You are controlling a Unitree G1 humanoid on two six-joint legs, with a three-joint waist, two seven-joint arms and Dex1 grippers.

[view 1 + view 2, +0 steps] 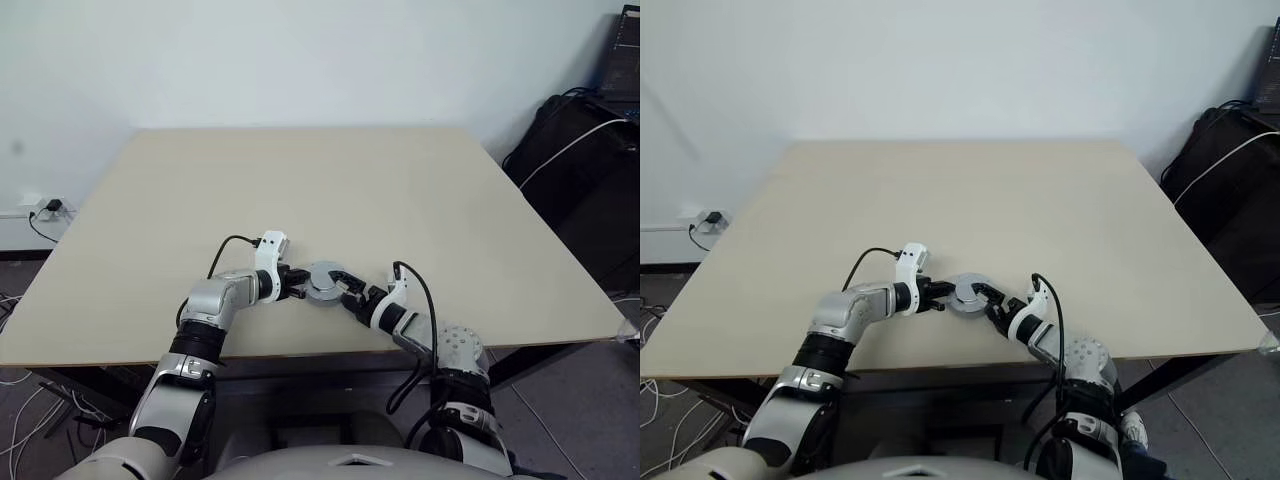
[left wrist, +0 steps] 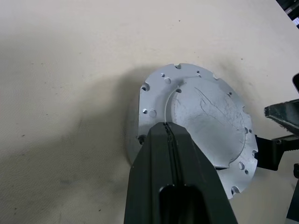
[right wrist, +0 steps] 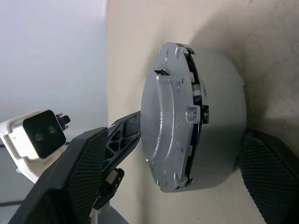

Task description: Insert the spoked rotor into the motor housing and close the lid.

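Right at the near edge of the bench, the two black fingers [image 2: 174, 158] of the left gripper [image 1: 296, 284] are pressed flat together with nothing between them, their joined tip lying on top of the lid [image 2: 205, 123], just where its raised centre begins. The right gripper [image 3: 154, 186] has its fingers spread wide, one on either side of the motor housing [image 3: 219, 116]; one ribbed finger [image 3: 77, 177] stands clear of the lid's face, the other sits near the housing's wall, and whether it touches I cannot tell. That lid, a shiny silver disc with small holes round its rim, sits on the matte grey housing but not quite home: seen from the right wrist, a narrow gap runs between the two, and white and dark parts show in it (the spoked rotor itself I cannot make out inside). From above, the stacked pair reads as one small silver disc [image 1: 323, 281] resting on the bench [image 1: 300, 190] between the two wrists, the left arm reaching in from one side and the right from the other. Further out, the pale bench top stretches away to a white wall, a black bag [image 1: 585, 170] with a white cable stands off to the right, and a wall socket [image 1: 45, 209] with a plug sits low on the left.
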